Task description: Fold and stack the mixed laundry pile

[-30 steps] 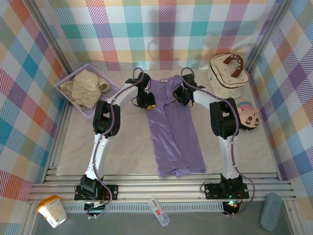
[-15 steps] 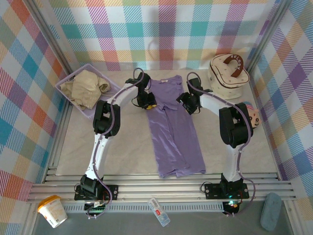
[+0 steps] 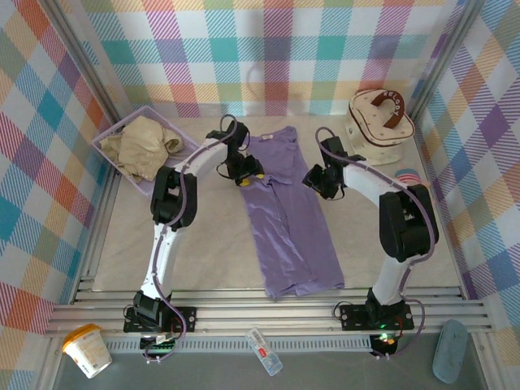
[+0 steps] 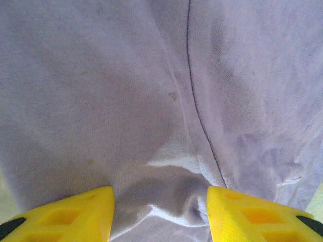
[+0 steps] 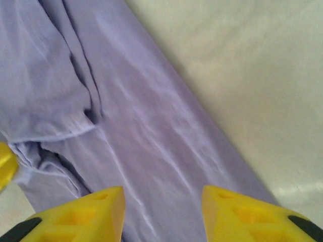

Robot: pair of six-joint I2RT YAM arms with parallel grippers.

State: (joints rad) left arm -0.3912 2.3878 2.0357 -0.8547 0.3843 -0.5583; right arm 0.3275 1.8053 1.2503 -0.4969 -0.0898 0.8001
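Flanking the smooth lavender T-shirt (image 3: 288,219): perforated basket (image 3: 118,127), round case (image 3: 378,130); at its edges, left hand (image 3: 246,172) and right hand (image 3: 317,180) gape, empty.

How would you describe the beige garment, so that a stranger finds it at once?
Start at the far left corner of the table, where a lavender basket stands near the checked wall. The beige garment lies crumpled inside it. Unlike the purple T-shirt, spread flat in the middle, it is cream-coloured and bunched up.

I see the lavender cloth T-shirt (image 3: 284,211) in the middle of the pale table (image 3: 195,236); far left, the beige cloth garment (image 3: 145,145) in the lavender perforated plastic basket (image 3: 118,127); far right, the cream round case (image 3: 378,126).
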